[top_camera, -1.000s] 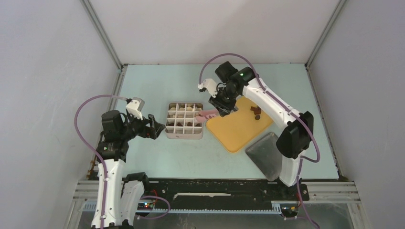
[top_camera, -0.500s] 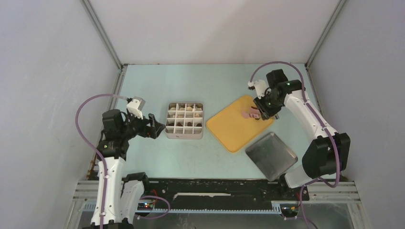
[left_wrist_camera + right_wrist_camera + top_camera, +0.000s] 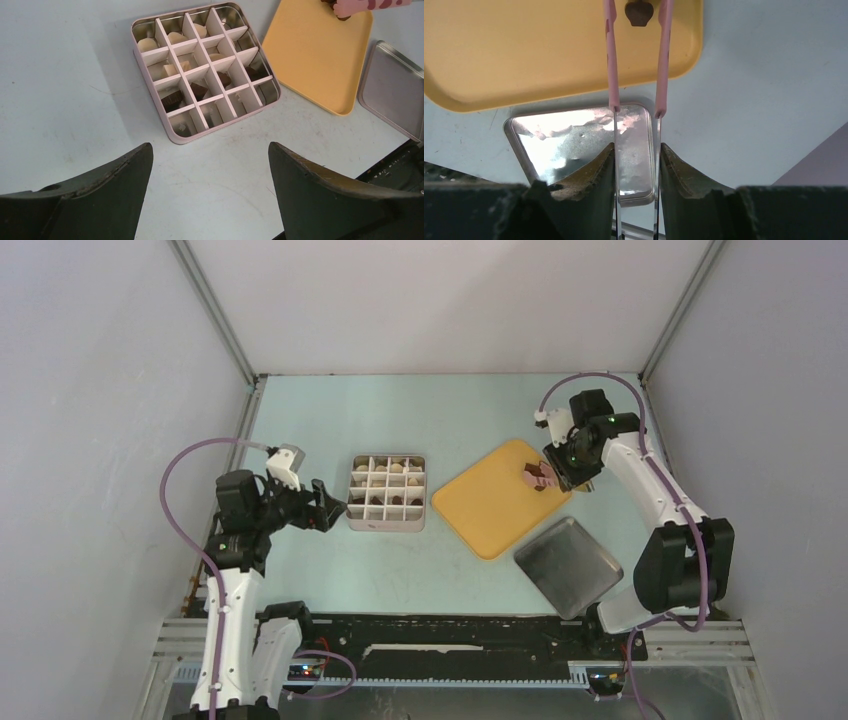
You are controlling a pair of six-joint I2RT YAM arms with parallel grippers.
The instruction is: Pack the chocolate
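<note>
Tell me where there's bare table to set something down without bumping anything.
Bare table runs along the far wall, beyond the divided box and yellow tray. Another patch lies near, between box, metal lid and the near edge. Crowded: the tray's far right corner, where the right tool holds pink tongs around a chocolate.

Small cream-white chocolate pieces (image 3: 147, 45) sit in the far cells of the divided pink box (image 3: 226, 118), dark brown blocky pieces (image 3: 172, 100) sit in nearer cells, and one rounded dark brown piece (image 3: 639, 11) rests on the yellow tray (image 3: 524, 50) between the arms of the pink tongs (image 3: 663, 50).
</note>
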